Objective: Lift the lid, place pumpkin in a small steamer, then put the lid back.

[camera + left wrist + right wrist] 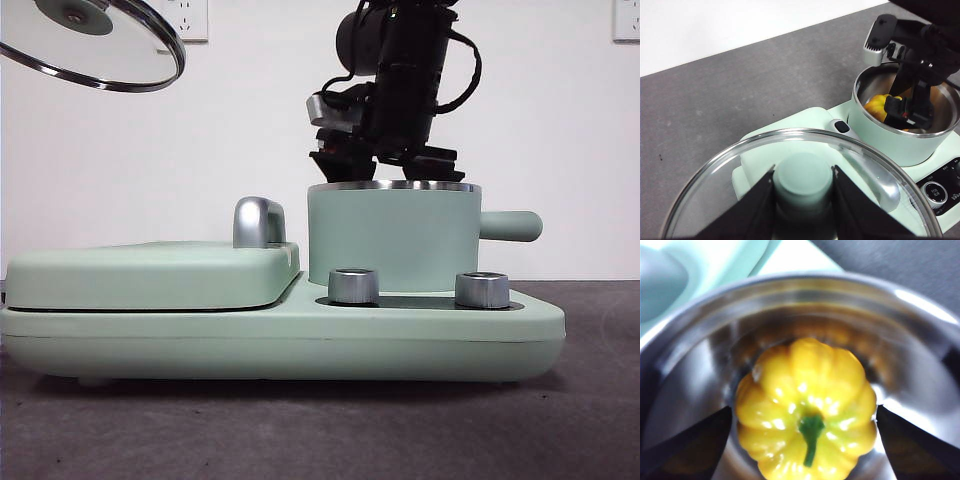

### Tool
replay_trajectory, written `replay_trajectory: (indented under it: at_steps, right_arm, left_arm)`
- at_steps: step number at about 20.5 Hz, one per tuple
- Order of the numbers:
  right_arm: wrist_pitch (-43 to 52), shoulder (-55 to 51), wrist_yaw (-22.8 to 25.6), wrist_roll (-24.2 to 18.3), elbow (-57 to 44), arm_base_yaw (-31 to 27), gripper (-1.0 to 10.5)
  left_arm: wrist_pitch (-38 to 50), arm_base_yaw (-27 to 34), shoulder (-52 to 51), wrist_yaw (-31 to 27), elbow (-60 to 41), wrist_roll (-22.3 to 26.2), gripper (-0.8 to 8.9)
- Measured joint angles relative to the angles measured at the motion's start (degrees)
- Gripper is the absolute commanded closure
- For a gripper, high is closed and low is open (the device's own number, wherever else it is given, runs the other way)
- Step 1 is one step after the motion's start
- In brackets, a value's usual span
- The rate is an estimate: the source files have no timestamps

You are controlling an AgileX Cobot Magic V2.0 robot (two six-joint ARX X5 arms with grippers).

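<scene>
**While the lid waits aloft, the pumpkin sits in the pot**

With the glossy yellow ribbed pumpkin (807, 432) down inside the small mint-green steel-rimmed steamer (392, 238), the right gripper (805, 435) stands spread wide around it. The left gripper (804, 192) clamps the round glass lid (95, 42) by its knob, high at far left. Only re-covering seems left.

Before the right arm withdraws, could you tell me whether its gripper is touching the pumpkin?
Apart. The right wrist view shows steel wall between each black jaw and the pumpkin, with the right gripper open astride it.
</scene>
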Motion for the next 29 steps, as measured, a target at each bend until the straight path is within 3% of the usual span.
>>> replay_trajectory:
  at_steps: [5, 15, 24, 29]
  right_arm:
    - [-1.4, -1.1, 0.0, 0.0, 0.7, 0.0, 4.8]
    - [2.5, -19.2, 3.3, 2.0, -0.2, 1.4, 5.2]
    - [20.2, -43.6, 4.5, 5.7, -30.1, 2.7, 5.2]
    - [21.5, -59.3, 7.0, 9.7, -44.6, 3.1, 5.2]
  left_arm:
    - [0.0, 0.0, 0.0, 0.0, 0.0, 0.0, 8.04]
    - [0.0, 0.0, 0.0, 0.0, 0.0, 0.0, 8.04]
    - [0.0, 0.0, 0.0, 0.0, 0.0, 0.0, 8.04]
    - [0.0, 0.0, 0.0, 3.2, 0.0, 0.0, 8.04]
